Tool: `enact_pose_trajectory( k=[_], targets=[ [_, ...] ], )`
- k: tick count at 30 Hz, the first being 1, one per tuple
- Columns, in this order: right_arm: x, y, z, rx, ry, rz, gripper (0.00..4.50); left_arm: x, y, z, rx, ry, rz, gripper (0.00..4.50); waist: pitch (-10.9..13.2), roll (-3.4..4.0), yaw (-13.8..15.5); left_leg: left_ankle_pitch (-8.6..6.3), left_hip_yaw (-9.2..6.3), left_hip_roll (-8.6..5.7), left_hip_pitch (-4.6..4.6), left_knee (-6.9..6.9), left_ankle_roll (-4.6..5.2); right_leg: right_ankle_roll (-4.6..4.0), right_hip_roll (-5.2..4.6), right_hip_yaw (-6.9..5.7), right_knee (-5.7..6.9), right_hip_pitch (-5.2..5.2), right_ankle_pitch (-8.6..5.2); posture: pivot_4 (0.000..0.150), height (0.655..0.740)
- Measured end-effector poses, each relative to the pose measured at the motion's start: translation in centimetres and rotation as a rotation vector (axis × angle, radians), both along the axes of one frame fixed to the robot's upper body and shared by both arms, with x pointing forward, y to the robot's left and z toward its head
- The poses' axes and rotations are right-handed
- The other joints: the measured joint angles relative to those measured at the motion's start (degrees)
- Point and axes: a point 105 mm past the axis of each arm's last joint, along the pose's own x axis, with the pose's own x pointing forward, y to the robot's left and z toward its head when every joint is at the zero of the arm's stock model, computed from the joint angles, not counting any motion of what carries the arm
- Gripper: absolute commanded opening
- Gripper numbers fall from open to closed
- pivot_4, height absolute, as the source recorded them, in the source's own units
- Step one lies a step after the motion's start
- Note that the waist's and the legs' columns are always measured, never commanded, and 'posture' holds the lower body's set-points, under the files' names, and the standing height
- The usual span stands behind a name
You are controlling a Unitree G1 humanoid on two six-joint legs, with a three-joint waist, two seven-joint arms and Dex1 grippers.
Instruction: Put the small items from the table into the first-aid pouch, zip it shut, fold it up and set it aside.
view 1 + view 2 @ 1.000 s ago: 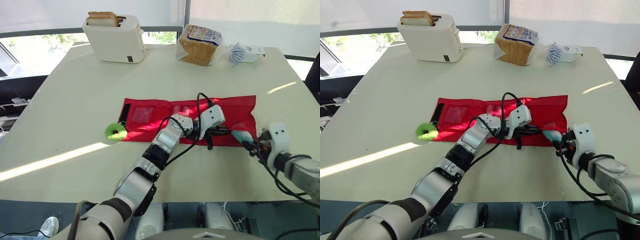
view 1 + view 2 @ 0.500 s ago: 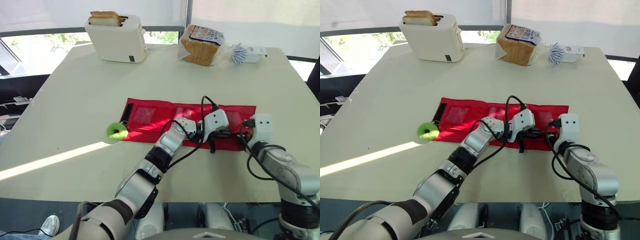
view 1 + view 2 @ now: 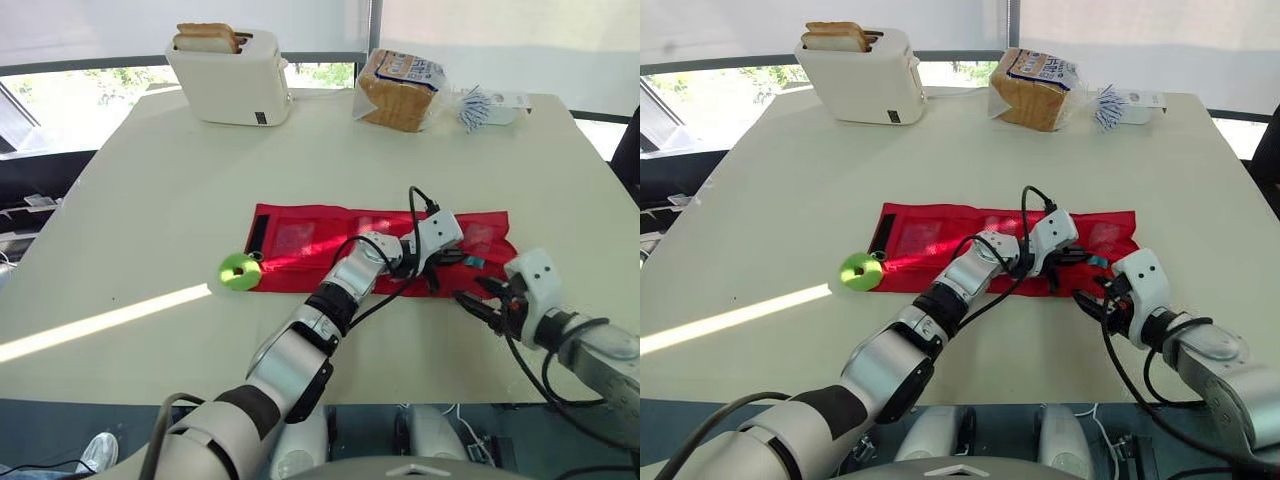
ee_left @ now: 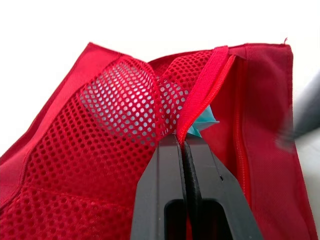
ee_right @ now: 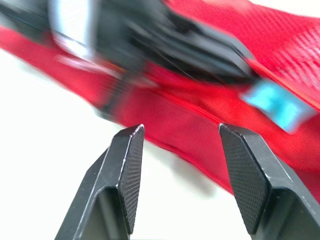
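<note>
On the counter [image 3: 150, 200], left hand [image 4: 183, 142] pinches the pouch's [image 3: 300, 240] pocket lip [image 4: 201, 90], propping it agape for the teal packet [image 4: 203, 121]; right hand [image 5: 181, 131] hovers spread, empty.

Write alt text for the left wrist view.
The left gripper is shut on the zipper edge of the red first-aid pouch, lifting its mesh pocket open. A light blue item sits just inside the opening, and the pale table shows beyond the pouch.
</note>
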Motion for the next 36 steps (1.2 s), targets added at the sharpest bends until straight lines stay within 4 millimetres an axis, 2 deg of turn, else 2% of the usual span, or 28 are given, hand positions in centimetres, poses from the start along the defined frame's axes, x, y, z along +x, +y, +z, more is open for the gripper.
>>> enact_pose_trajectory(
  k=[2, 4, 5, 7, 9, 12, 16, 17, 20, 21, 22, 23, 24, 25, 26, 27, 32, 33, 36],
  targets=[
    [-0.4, -1.5, 0.7, 0.017, -0.032, -0.039, 3.32, -0.1, -0.1, 0.0, -0.003, 0.000, -0.005, 0.00, 0.0, 0.00, 0.2, 0.00, 0.00, -0.01, 0.00, 0.01, 0.01, 0.00, -0.02, 0.00, -0.01, 0.02, 0.00, 0.150, 0.7400],
    [-0.6, -4.3, 0.8, -0.028, -0.047, -0.133, 4.23, -0.1, -0.1, 0.0, -0.003, 0.001, -0.009, 0.00, 0.0, -0.01, 0.2, -0.02, 0.01, -0.04, -0.01, 0.01, 0.03, 0.00, -0.03, 0.01, -0.02, 0.02, 0.00, 0.150, 0.7400],
    [-0.6, -5.8, 0.8, -0.048, -0.047, -0.185, 4.47, -0.2, 0.0, 0.0, -0.004, 0.001, -0.014, 0.00, 0.0, -0.01, 0.2, -0.02, 0.02, -0.04, -0.01, 0.01, 0.03, 0.00, -0.03, 0.02, -0.02, 0.02, 0.00, 0.150, 0.7400],
    [-0.8, -8.1, 0.6, -0.058, -0.045, -0.271, 4.47, -0.4, 0.1, 0.0, -0.010, 0.002, -0.024, 0.00, 0.0, 0.00, 0.0, -0.02, 0.03, -0.01, 0.03, 0.00, 0.03, 0.00, -0.01, 0.03, -0.01, 0.02, 0.00, 0.150, 0.7400],
    [-0.7, -9.4, -0.3, -0.047, -0.020, -0.340, 4.47, -0.8, -0.1, 0.1, -0.025, 0.010, -0.044, 0.00, 0.0, 0.02, -0.2, -0.02, 0.04, 0.04, 0.06, -0.01, 0.03, 0.00, 0.03, 0.06, 0.02, 0.01, 0.00, 0.150, 0.7400],
    [-0.3, -9.5, -1.5, 0.030, 0.012, -0.379, 4.47, -0.9, -0.1, 0.1, -0.026, 0.012, -0.052, 0.00, 0.0, 0.03, -0.2, -0.02, 0.05, 0.06, 0.07, -0.01, 0.03, 0.00, 0.06, 0.07, 0.01, 0.01, 0.00, 0.150, 0.7400],
    [0.9, -8.0, -2.5, 0.212, 0.062, -0.381, 4.50, -1.0, -0.1, 0.3, -0.035, 0.021, -0.060, 1.22, 0.0, 0.05, 0.0, -0.02, 0.06, 0.07, 0.06, -0.01, 0.03, -0.01, 0.06, 0.09, 0.00, 0.01, 0.00, 0.150, 0.7400],
    [1.0, -7.8, -2.8, 0.221, 0.075, -0.374, 4.50, -1.1, 0.0, 0.5, -0.053, 0.031, -0.068, 1.81, 0.0, 0.06, 0.2, -0.02, 0.04, 0.05, 0.03, -0.01, 0.03, 0.00, 0.05, 0.09, -0.01, 0.00, 0.00, 0.150, 0.7400],
    [1.2, -7.7, -3.9, 0.217, 0.112, -0.374, 4.50, -1.4, 1.2, 1.6, -0.095, 0.016, -0.108, 3.16, 0.0, 0.06, 0.1, -0.02, 0.05, 0.04, 0.02, -0.01, 0.03, -0.01, 0.05, 0.11, -0.02, 0.01, 0.00, 0.150, 0.7400],
    [1.2, -7.7, -3.9, 0.216, 0.115, -0.375, 4.25, -1.4, 1.3, 1.7, -0.098, 0.015, -0.110, 3.61, 0.0, 0.07, 0.0, -0.02, 0.06, 0.04, 0.03, -0.01, 0.03, -0.01, 0.05, 0.12, 0.00, 0.00, 0.00, 0.150, 0.7400],
    [1.4, -7.7, -4.3, 0.217, 0.125, -0.374, 3.90, -1.8, 2.5, 2.1, -0.114, 0.011, -0.144, 4.03, 0.0, 0.08, 0.0, -0.01, 0.05, 0.06, 0.04, -0.01, 0.02, -0.01, 0.06, 0.12, 0.01, -0.01, 0.00, 0.150, 0.7400],
    [1.4, -7.7, -4.3, 0.217, 0.125, -0.376, 3.82, -2.0, 3.2, 2.3, -0.118, 0.011, -0.160, 4.17, -0.1, 0.12, -0.3, -0.01, 0.08, 0.09, 0.07, -0.03, 0.02, -0.01, 0.07, 0.15, 0.02, -0.01, 0.00, 0.150, 0.7400],
    [1.4, -7.7, -4.3, 0.216, 0.122, -0.376, 3.40, -2.8, 5.0, 2.9, -0.133, 0.014, -0.215, 4.46, -0.1, 0.13, -0.3, -0.01, 0.08, 0.11, 0.08, -0.04, 0.01, -0.01, 0.08, 0.15, 0.03, -0.01, 0.00, 0.150, 0.7400],
    [1.4, -7.7, -4.3, 0.214, 0.122, -0.375, 3.14, -2.7, 5.7, 2.9, -0.125, 0.019, -0.214, 4.49, -0.1, 0.14, -0.4, -0.01, 0.07, 0.17, 0.09, -0.04, 0.01, -0.02, 0.15, 0.15, 0.03, 0.00, 0.00, 0.150, 0.7400],
    [1.4, -7.6, -4.3, 0.213, 0.122, -0.371, 2.63, -2.8, 6.1, 3.1, -0.130, 0.024, -0.220, 4.50, -0.1, 0.14, -0.4, 0.00, 0.07, 0.17, 0.09, -0.03, 0.01, -0.02, 0.15, 0.15, 0.03, -0.01, 0.00, 0.150, 0.7400],
    [1.4, -7.4, -4.4, 0.204, 0.123, -0.357, 2.47, -3.5, 8.5, 3.7, -0.125, 0.043, -0.251, 4.50, -0.1, 0.15, -0.7, -0.01, 0.08, 0.20, 0.10, -0.04, 0.01, -0.02, 0.17, 0.17, 0.03, -0.01, 0.00, 0.150, 0.7400],
    [1.5, -8.3, -4.7, 0.189, 0.114, -0.369, 0.26, -4.3, 16.2, 5.6, -0.036, 0.075, -0.261, 4.50, -0.1, 0.17, -1.2, 0.00, 0.07, 0.24, 0.13, -0.05, 0.00, -0.02, 0.21, 0.16, 0.03, -0.01, 0.00, 0.150, 0.7400],
    [1.5, -8.4, -4.8, 0.188, 0.114, -0.374, 0.08, -4.4, 17.2, 6.1, -0.027, 0.076, -0.259, 4.50, -0.1, 0.17, -1.0, 0.00, 0.06, 0.24, 0.13, -0.05, 0.00, -0.02, 0.21, 0.16, 0.02, 0.00, 0.00, 0.150, 0.7400],
    [1.3, -9.1, -5.0, 0.180, 0.113, -0.387, 0.08, -4.9, 18.3, 6.8, -0.032, 0.075, -0.270, 4.50, -0.1, 0.17, -0.3, -0.01, 0.04, 0.20, 0.11, -0.03, 0.01, -0.02, 0.21, 0.30, -0.02, 0.03, -0.01, 0.150, 0.7400]
  ],
)
